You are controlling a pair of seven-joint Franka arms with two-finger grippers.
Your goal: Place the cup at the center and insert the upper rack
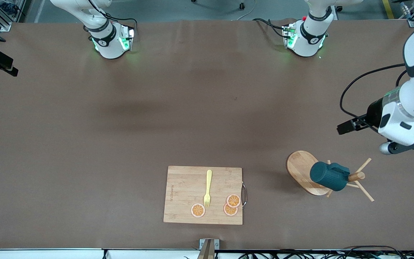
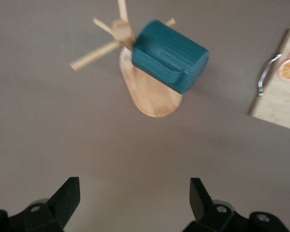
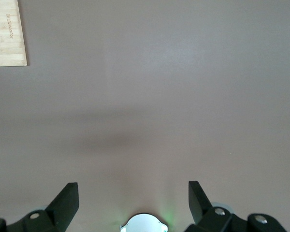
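Both wide apart, left gripper (image 2: 135,189) well away from cup (image 2: 170,55) hanging on rack (image 2: 152,94), right gripper (image 3: 134,191) waiting over table: looks like drawing away from cup.

A brown table (image 1: 120,126) carries two things directly. A bamboo cutting board (image 1: 185,187) with a metal handle lies close to the edge nearest the front camera, about midway along it. A wooden cup stand (image 1: 300,169) (oval base, pegs branching off a central post) sits toward the left arm's end, beside the board and slightly farther from that edge.
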